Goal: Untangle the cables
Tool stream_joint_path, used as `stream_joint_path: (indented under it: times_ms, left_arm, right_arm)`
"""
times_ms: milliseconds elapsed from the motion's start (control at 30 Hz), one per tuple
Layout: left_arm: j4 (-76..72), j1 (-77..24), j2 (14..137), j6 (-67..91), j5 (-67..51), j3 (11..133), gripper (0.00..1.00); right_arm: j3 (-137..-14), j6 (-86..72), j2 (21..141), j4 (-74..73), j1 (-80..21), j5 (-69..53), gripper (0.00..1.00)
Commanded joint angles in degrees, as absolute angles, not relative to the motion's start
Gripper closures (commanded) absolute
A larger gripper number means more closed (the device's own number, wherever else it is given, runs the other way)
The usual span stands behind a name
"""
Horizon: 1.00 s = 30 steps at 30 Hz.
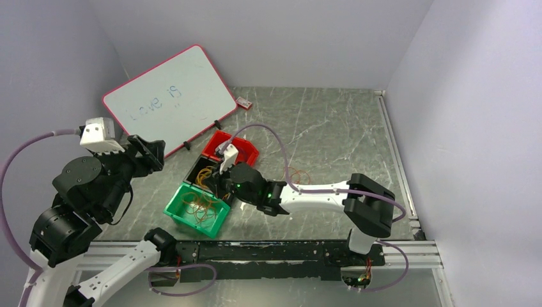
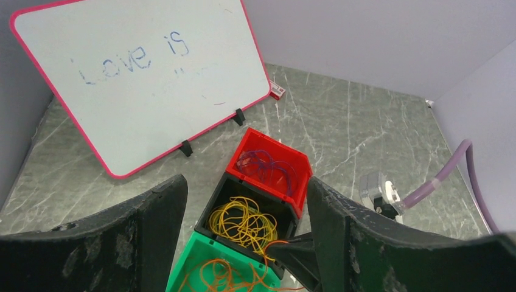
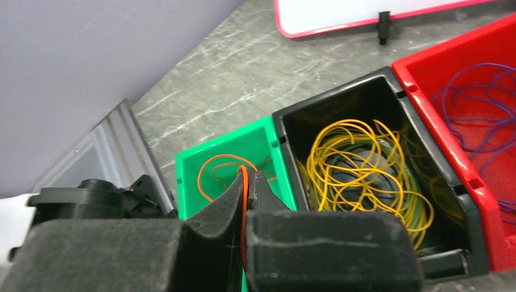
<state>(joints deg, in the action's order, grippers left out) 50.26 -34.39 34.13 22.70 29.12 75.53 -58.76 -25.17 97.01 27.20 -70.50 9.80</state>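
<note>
The cables lie sorted by colour in three bins set in a row. Orange loops point(image 2: 219, 271) fill the green bin point(image 1: 185, 220), yellow loops point(image 3: 359, 164) the black bin point(image 2: 222, 188), and purple loops point(image 3: 481, 115) the red bin point(image 1: 246, 148). My right gripper point(image 3: 248, 176) is shut on one orange loop point(image 3: 244, 188), which is pinched between its pads. It hovers over the edge where the green and black bins meet. My left gripper point(image 2: 246, 182) hangs open and empty, high above the bins at the left point(image 1: 156, 153).
A pink-framed whiteboard point(image 1: 169, 99) leans at the back left, with a small red and white item point(image 1: 243, 102) beside it. A few loose brownish loops point(image 1: 298, 176) lie on the marble table right of the bins. A metal rail point(image 1: 396, 160) borders the right side.
</note>
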Motion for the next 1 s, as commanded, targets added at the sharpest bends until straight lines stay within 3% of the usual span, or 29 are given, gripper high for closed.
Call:
stream_joint_path:
  times_ms: [0,300,433,967]
  left_arm:
    - [48.36,-34.67,34.41,21.77,27.86,75.08,0.24]
    - [48.61,-34.64,34.45,22.1,27.14,74.71,0.24]
    - [48.88,-34.64,34.35,22.31,26.98,74.79,0.24]
    - [48.57,-34.68,34.36,22.41,26.07,74.18,0.24]
  right_arm:
    - [-61.97,-23.76,96.84,22.4,-70.33,15.26,1.0]
    - [-68.95,-19.1,103.88,21.78,-72.31,2.3,1.0]
    - [-71.6,-18.31,107.57,19.82,-73.16,1.89,1.0]
    - [-73.51,-16.9,108.67,10.41,-73.21,17.88,1.0]
